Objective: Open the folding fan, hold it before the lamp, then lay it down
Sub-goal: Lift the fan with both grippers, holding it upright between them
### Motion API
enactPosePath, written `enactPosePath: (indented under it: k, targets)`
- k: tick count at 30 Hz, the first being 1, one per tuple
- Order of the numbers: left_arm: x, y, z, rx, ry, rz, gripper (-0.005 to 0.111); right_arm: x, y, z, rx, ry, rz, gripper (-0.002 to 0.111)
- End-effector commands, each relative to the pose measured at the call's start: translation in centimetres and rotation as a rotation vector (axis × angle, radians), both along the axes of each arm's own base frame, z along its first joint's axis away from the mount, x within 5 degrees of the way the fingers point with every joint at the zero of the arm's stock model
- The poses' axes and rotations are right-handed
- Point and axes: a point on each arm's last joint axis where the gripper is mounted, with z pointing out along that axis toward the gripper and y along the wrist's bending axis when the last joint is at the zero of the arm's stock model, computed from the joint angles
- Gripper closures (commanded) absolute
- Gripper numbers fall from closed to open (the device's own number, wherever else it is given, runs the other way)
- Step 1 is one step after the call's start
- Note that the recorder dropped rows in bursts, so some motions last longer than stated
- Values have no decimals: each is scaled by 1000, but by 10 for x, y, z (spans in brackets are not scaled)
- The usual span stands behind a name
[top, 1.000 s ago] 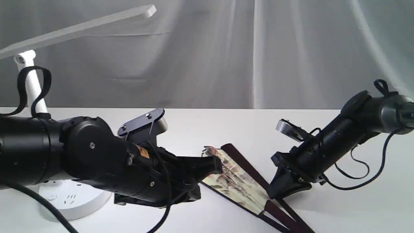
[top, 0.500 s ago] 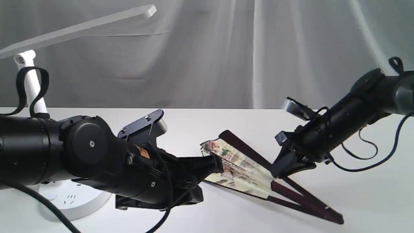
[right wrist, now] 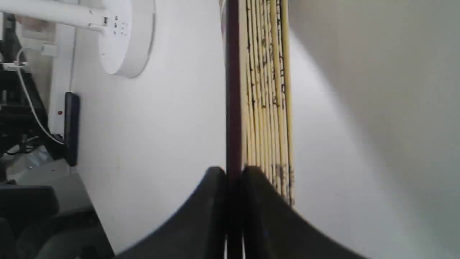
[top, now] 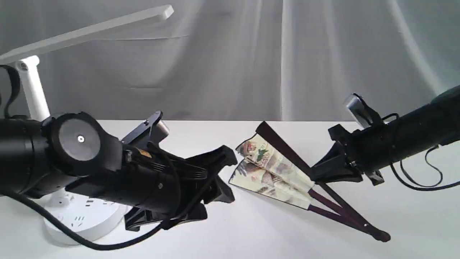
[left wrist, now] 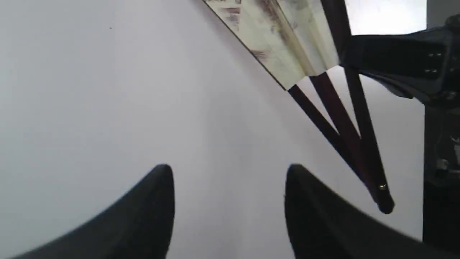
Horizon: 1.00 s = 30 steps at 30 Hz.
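Spreading into only a narrow wedge so far, the fan (top: 273,172) is tipping up off the counter (top: 251,233). Its pivot end seems to be coming up off the surface too, while its printed leaf is rising mid-scene, well to the right of the lamp (top: 32,90).

The right end effector (top: 316,174) is clamping the upper dark guard just below the paper, its jaws closed tight on the wood, and it is carrying that guard higher than it was a moment ago.

The big change is on the other side. The left end effector (top: 228,176), which was pinching the fan's outer edge a second ago, is now standing with its jaws wide apart and nothing between them. It is hanging just beside the leaf, no longer touching it.

To my eye that means the opening pull is being interrupted. With one side free, the pleats are keeping their spread rather than fanning out further. I'd guess the left arm is readying a fresh hold on the lower guard, since the spread is far from finished and showing the fan to the lamp is not yet begun.
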Motion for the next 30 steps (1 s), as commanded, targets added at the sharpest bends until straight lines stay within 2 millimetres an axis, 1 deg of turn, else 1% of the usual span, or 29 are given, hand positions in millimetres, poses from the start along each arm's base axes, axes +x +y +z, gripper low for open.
enactPosePath:
  k: [1, 4, 6, 8, 12, 17, 19, 22, 26, 30]
  targets:
    - [0, 0, 7, -17, -27, -2, 58, -2, 2, 6, 89, -15, -43, 108]
    - [-4, 6, 6, -11, -46, 14, 58, -5, 4, 7, 141, -29, -68, 108]
    - [-8, 14, 7, -12, -54, 36, 58, -5, 6, 9, 176, -28, -93, 108]
    - [-10, 22, 11, -43, -47, 85, 58, -3, 6, 11, 203, -29, -113, 108]
    - [-14, 28, 16, -80, -77, 149, 61, -3, 7, 17, 271, -26, -167, 108]
    - [-9, 37, 10, -135, -99, 328, 65, -8, 9, 21, 316, -11, -203, 108]
    - [-8, 40, 9, -145, -110, 375, 65, -11, 10, 21, 315, -9, -203, 108]
    - [-5, 40, 5, -145, -108, 400, 65, -17, 13, 21, 314, 2, -196, 108]
    - [-4, 39, -2, -131, -85, 396, 64, -24, 28, 24, 319, 2, -162, 108]
    - [-5, 34, -14, -129, -8, 385, 56, -27, 46, 27, 337, -7, -127, 108]
